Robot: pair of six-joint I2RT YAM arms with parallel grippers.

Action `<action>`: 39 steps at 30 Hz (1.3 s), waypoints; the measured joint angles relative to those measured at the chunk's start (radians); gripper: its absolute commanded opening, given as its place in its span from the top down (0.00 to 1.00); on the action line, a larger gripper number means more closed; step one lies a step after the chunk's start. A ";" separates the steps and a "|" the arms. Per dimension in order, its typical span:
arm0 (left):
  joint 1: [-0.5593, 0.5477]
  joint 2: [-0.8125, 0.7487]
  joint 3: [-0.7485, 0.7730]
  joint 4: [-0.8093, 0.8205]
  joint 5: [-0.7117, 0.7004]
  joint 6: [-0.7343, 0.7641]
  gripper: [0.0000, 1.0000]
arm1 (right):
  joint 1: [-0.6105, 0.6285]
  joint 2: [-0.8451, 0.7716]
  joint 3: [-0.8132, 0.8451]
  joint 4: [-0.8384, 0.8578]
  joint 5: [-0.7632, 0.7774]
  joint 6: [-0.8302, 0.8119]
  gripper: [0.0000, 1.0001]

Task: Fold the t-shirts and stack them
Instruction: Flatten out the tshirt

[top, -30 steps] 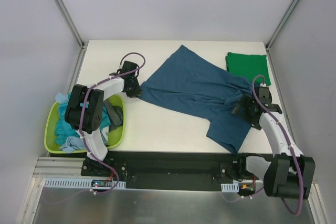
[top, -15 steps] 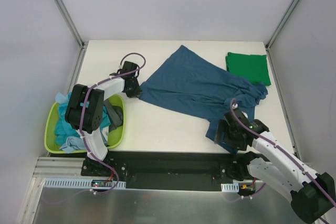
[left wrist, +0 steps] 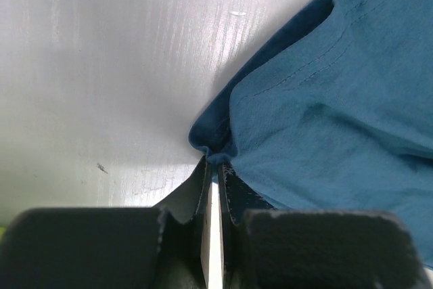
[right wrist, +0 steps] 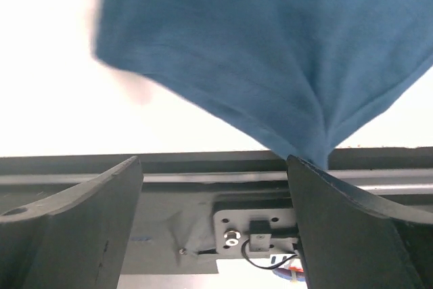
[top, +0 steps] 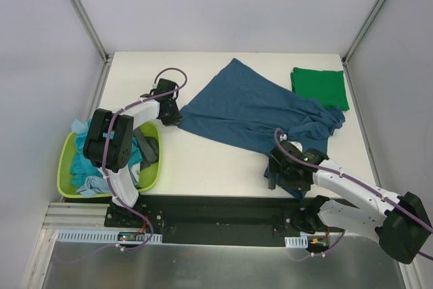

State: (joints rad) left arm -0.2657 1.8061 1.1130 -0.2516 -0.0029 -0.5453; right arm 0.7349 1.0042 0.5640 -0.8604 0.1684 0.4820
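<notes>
**Overhead and wrist views.** The dark teal-blue t-shirt [top: 243,109] lies unfolded and skewed across the middle of the desk [top: 203,160], running from 12 o'clock toward 5 o'clock. Its bunched right end touches or overlaps the folded green t-shirt [top: 320,87] at 2 o'clock; which of the two cannot be told.

**Hazards, as judged.**
- (a) The left jaws pinch only a small nub of the shirt's 9 o'clock corner, so a pull from the opposite side could slip it free.
- (b) The right jaws may close on a single layer or a gathered pleat of the near hem, which would lift the cloth crooked.
- (c) Any drag toward 9 o'clock may tow the green t-shirt out of its fold.

**Pose.** The left arm [top: 139,109] reaches out low from 7 o'clock, with its jaws closed tight on that corner. The right arm [top: 352,184] lies low along the near edge, stretched toward 9 o'clock. Its jaws are spread wide at the hem's 6 o'clock tip and grip nothing. Turquoise t-shirts [top: 84,160] fill the basket [top: 61,164] at 8 o'clock.
</notes>
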 measured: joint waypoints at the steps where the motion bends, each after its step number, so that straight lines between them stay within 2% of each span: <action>1: 0.004 0.000 0.000 0.000 0.000 0.003 1.00 | 0.024 -0.005 0.023 -0.006 0.000 0.000 0.09; 5: 0.006 0.000 0.000 0.001 0.000 0.008 1.00 | 0.052 -0.065 0.091 -0.014 0.018 -0.001 0.08; 11: 0.006 0.000 -0.002 0.003 0.001 0.011 1.00 | 0.048 -0.085 0.092 -0.040 0.073 -0.019 0.07; 21: 0.012 0.000 -0.004 0.006 0.007 0.011 1.00 | 0.021 0.141 0.027 0.066 0.023 -0.068 0.17; 29: 0.025 0.000 -0.005 0.007 0.023 0.011 1.00 | 0.021 0.204 0.029 0.082 0.002 -0.059 0.32; 39: 0.032 0.000 -0.008 0.008 0.025 0.011 1.00 | 0.013 0.357 0.124 0.091 -0.021 -0.074 0.37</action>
State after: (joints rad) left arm -0.2337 1.8061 1.1053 -0.2440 0.0219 -0.5343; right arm 0.7483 1.3617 0.6876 -0.7696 0.1471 0.4076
